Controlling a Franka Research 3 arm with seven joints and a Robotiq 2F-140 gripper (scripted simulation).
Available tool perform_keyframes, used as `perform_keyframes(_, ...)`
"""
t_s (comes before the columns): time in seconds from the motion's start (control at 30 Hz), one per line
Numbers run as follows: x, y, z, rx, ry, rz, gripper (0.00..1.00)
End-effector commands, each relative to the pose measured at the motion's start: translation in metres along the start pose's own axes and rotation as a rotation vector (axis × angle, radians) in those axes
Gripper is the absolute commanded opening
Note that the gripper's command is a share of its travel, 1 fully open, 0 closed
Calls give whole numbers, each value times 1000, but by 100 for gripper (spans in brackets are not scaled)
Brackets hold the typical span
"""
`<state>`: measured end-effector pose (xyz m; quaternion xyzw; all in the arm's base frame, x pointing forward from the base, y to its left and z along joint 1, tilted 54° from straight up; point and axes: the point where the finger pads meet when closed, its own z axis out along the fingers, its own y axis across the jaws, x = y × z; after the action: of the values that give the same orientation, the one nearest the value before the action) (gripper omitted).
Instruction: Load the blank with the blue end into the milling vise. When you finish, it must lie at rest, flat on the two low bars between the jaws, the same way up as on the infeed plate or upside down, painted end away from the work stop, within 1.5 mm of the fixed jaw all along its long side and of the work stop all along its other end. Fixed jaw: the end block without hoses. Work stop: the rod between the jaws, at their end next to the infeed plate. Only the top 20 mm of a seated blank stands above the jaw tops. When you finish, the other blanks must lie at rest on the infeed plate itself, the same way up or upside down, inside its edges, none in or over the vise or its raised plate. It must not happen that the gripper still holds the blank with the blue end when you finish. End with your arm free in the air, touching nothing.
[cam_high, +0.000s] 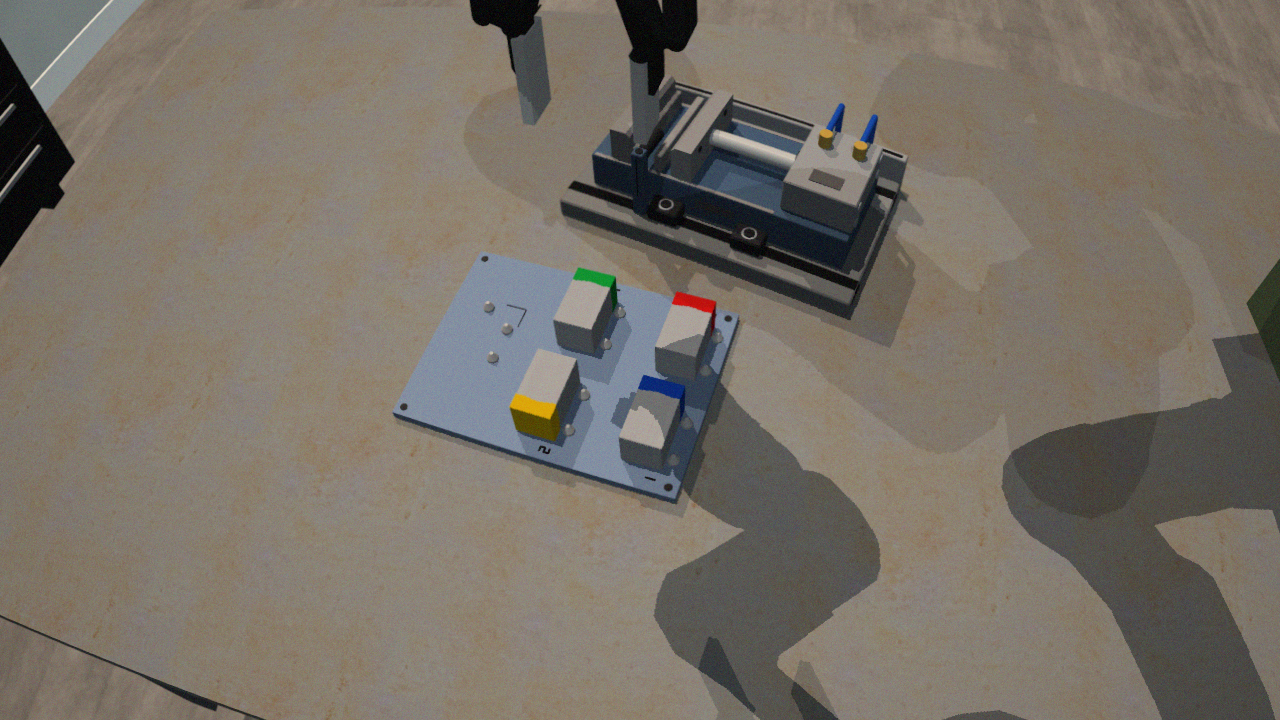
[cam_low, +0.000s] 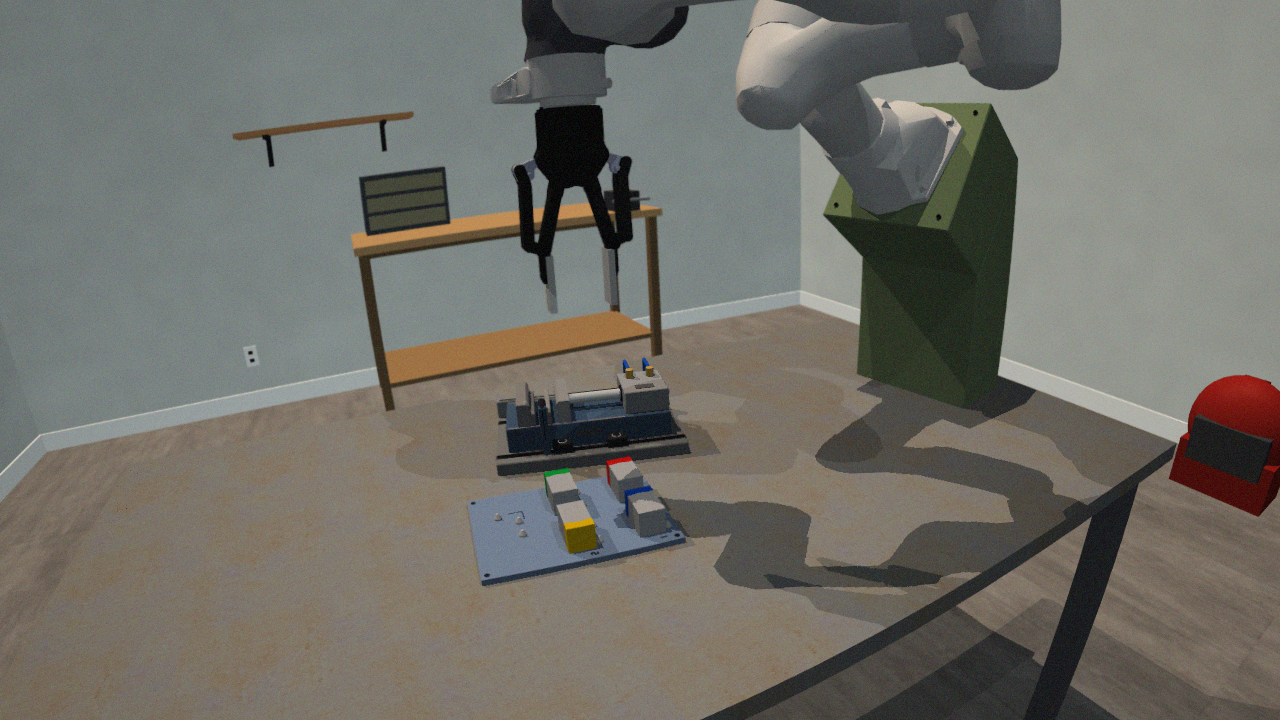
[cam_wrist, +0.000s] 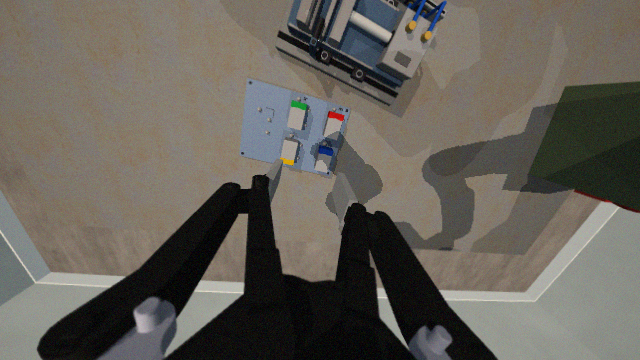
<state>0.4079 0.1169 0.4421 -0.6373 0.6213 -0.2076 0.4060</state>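
The blank with the blue end lies on the light-blue infeed plate, at the corner nearest the camera on the right, blue end toward the vise. It also shows in the exterior view and the wrist view. The green-ended, red-ended and yellow-ended blanks lie on the same plate. The vise stands behind the plate with nothing between its jaws; its hose block is at the right end. My gripper hangs high above the infeed plate, fingers partly apart and empty.
A green pedestal carries the arm at the right. A wooden bench stands behind the vise. A red object sits at the far right edge. Small pins stand on the plate's free left part.
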Motion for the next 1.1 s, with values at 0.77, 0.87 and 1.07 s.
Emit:
perform_keyframes(0.77, -5, 5, 19, 1, 0, 6, 43)
perform_keyframes(0.87, -11, 12, 47, 2, -1, 15, 43)
perform_keyframes(1.07, -11, 12, 47, 2, -1, 15, 43)
